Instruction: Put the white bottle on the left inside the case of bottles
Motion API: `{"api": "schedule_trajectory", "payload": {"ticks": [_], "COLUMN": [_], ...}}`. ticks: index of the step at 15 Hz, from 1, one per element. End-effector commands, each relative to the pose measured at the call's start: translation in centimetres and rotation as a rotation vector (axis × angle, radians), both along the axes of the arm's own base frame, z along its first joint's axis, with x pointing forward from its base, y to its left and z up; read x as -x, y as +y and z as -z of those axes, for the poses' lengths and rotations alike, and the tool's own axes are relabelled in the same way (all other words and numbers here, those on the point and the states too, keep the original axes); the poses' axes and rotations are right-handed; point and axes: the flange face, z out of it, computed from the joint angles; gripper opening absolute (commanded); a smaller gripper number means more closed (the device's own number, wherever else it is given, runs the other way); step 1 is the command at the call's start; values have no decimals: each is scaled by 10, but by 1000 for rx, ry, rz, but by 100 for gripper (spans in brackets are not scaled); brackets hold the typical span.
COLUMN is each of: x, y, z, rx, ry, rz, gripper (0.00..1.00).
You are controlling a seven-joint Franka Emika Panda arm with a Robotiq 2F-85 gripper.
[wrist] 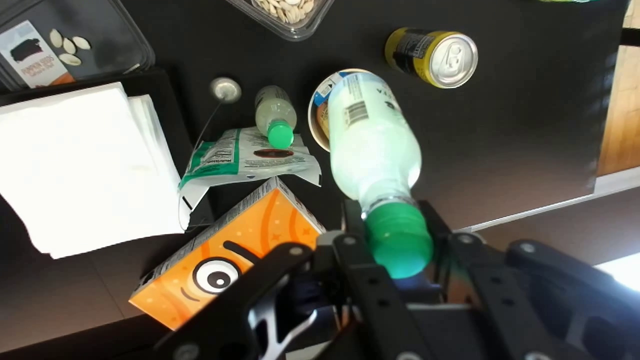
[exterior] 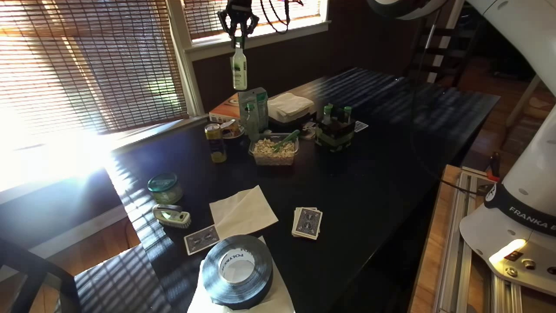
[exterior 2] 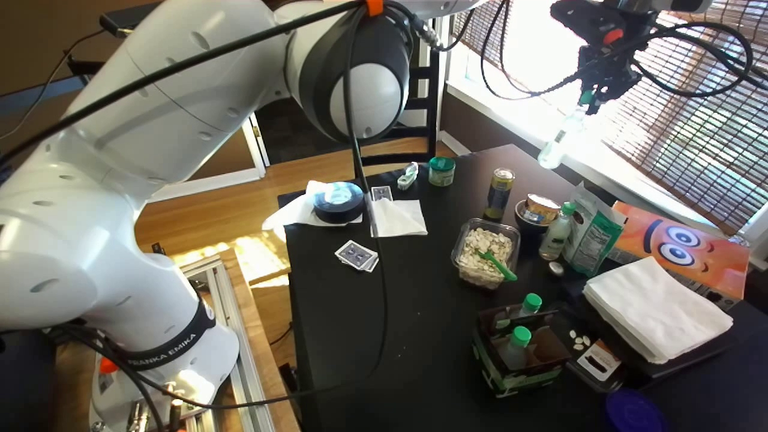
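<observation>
The white bottle, whitish and translucent with a green cap, hangs in the air in both exterior views (exterior: 239,71) (exterior 2: 561,141). It is also large in the wrist view (wrist: 372,135). My gripper (exterior: 238,40) is shut on its cap end, with a finger on each side of the cap in the wrist view (wrist: 395,225). The bottle is upright in an exterior view and tilted in the other picture angle. The case of bottles (exterior: 333,138) is a low dark carrier on the table, also in an exterior view (exterior 2: 531,380). Two green-capped bottles stand in it. It is out of the wrist view.
Below the held bottle stand a similar green-capped bottle (exterior 2: 555,237), a pouch (exterior 2: 594,231), a cup in a bowl (exterior 2: 540,209), a can (exterior 2: 499,195) and an orange box (exterior 2: 690,246). A seed tub (exterior 2: 465,264) and napkins (exterior 2: 657,309) lie nearer the case.
</observation>
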Motion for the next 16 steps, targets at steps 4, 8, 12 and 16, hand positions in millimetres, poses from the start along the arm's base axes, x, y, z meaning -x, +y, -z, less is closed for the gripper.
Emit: {"api": "schedule_trajectory", "payload": {"ticks": [4, 8, 12, 16], "x": [6, -1, -3, 4], "y": [-23, -32, -46, -53], "z": [-5, -5, 8, 32], "rx": [44, 73, 99, 60], "ry": [7, -54, -72, -24], "rz": [93, 133, 100, 39], "gripper": [7, 7, 7, 7]}}
